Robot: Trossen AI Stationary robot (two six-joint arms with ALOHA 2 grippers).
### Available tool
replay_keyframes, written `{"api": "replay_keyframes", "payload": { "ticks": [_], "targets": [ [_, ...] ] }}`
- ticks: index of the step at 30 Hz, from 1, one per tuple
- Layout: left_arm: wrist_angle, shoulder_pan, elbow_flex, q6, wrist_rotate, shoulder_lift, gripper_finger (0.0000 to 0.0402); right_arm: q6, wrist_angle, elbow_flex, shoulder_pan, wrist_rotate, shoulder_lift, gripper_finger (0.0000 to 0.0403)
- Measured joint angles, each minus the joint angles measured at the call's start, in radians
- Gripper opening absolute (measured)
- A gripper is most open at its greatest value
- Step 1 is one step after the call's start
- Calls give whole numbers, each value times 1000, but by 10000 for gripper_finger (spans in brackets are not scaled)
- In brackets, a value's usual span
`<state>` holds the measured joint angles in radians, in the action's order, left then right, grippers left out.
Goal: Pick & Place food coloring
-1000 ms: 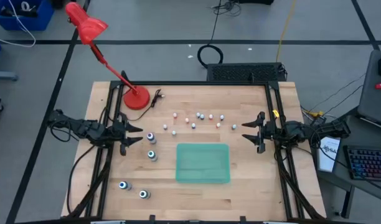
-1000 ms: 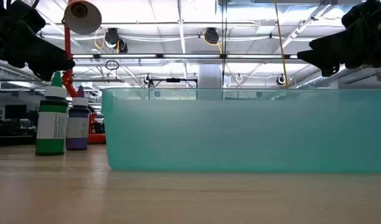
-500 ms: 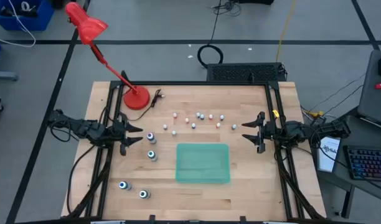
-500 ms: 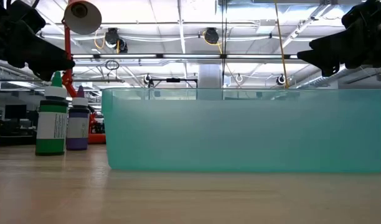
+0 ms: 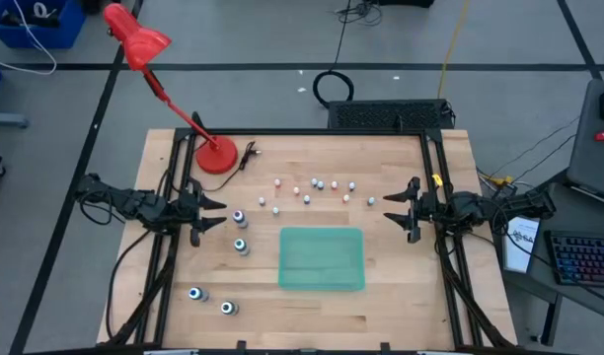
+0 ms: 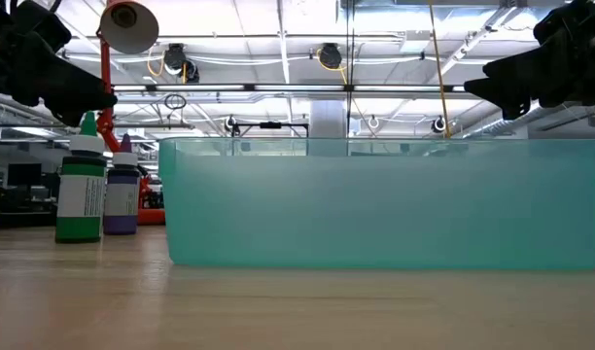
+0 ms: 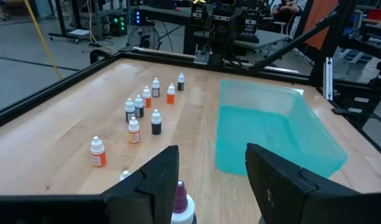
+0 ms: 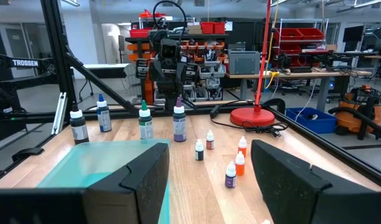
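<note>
The food coloring stands upright on the wooden table. Several tiny bottles point(image 5: 312, 187) point(image 7: 139, 111) point(image 8: 233, 163) are scattered toward the far middle. Several bigger ones with coloured tops point(image 5: 240, 232) point(image 8: 144, 123) stand at the left, two of them point(image 5: 211, 300) near the front. My left gripper point(image 5: 220, 215) point(image 7: 209, 180) hovers open at the table's left edge, above and just short of a purple-tipped bottle point(image 7: 180, 208), without touching it. At the right edge my right gripper point(image 5: 389, 209) point(image 8: 209, 177) hangs open with nothing between its fingers.
A shallow teal tray point(image 5: 322, 258) point(image 6: 375, 204) sits in the near middle of the table, between the two arms. A red desk lamp's base point(image 5: 216, 156) stands at the far left corner. Black frame rails run along the left and right edges.
</note>
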<state>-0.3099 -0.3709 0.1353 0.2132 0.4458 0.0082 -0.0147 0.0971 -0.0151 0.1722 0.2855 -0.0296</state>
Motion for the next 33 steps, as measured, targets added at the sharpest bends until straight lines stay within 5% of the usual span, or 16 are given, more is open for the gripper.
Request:
{"api": "replay_keyframes", "payload": {
  "ticks": [29,33],
  "targets": [
    [0,0,0,-2,0,0,186,-5,6,-5,0,0,0,215],
    [0,0,0,-185,12,0,186,-2,8,-6,0,0,0,215]
  ]
}}
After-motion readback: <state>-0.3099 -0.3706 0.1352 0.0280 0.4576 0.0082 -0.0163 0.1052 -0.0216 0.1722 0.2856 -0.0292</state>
